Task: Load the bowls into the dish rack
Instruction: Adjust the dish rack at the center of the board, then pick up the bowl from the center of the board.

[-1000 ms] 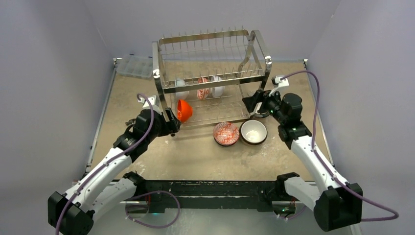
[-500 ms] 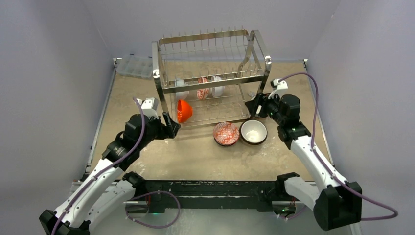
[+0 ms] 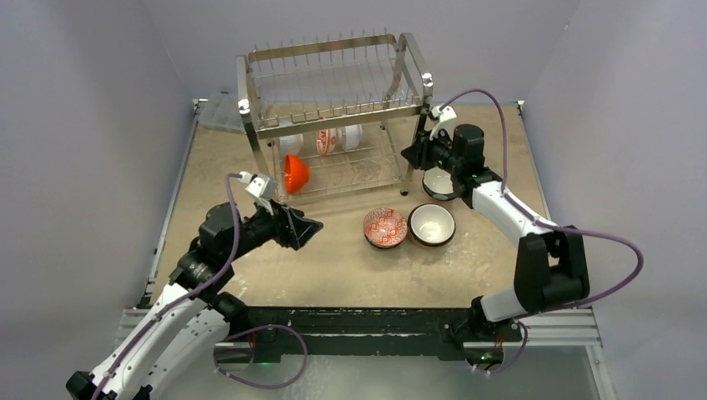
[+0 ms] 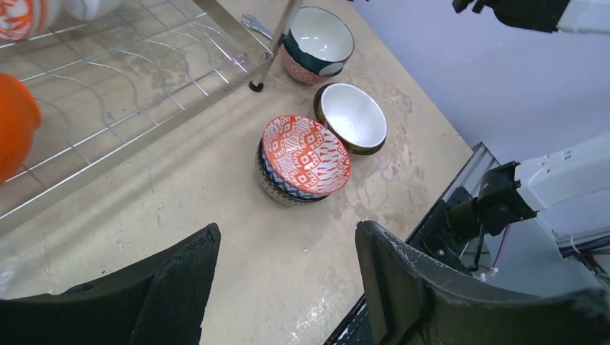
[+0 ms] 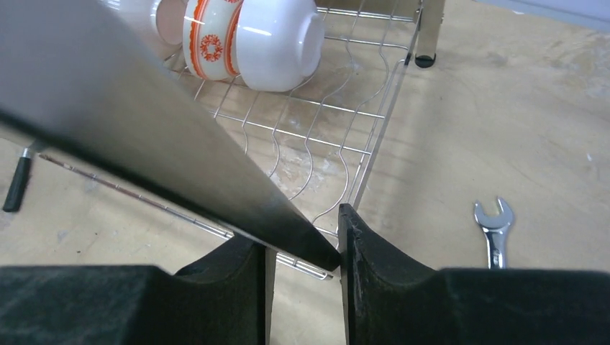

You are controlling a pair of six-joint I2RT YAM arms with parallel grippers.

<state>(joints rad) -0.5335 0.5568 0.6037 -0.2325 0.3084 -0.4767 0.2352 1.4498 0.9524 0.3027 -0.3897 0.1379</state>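
Note:
The steel dish rack (image 3: pixel 329 122) stands at the back of the table. Its lower tier holds an orange bowl (image 3: pixel 294 173) at the left end and three pale bowls (image 3: pixel 321 140) on edge. My right gripper (image 3: pixel 414 154) is shut on the rack's right front leg (image 5: pixel 144 129), the steel tube clamped between its pads. My left gripper (image 3: pixel 310 227) hangs open and empty over bare table, short of the red patterned bowl (image 4: pixel 303 158), which is stacked in another bowl. A white bowl with a dark outside (image 4: pixel 352 117) sits beside that stack, and a teal-sided bowl (image 4: pixel 316 42) stands by the rack's leg.
A small wrench (image 5: pixel 495 230) lies on the table just right of the rack. A clear plastic box (image 3: pixel 218 117) sits at the back left corner, partly behind the rack. Grey walls close in on three sides.
The right gripper has shut on the rack's leg, and the rack has slid left and back with it. The left gripper has drawn away from the orange bowl toward the table's middle.

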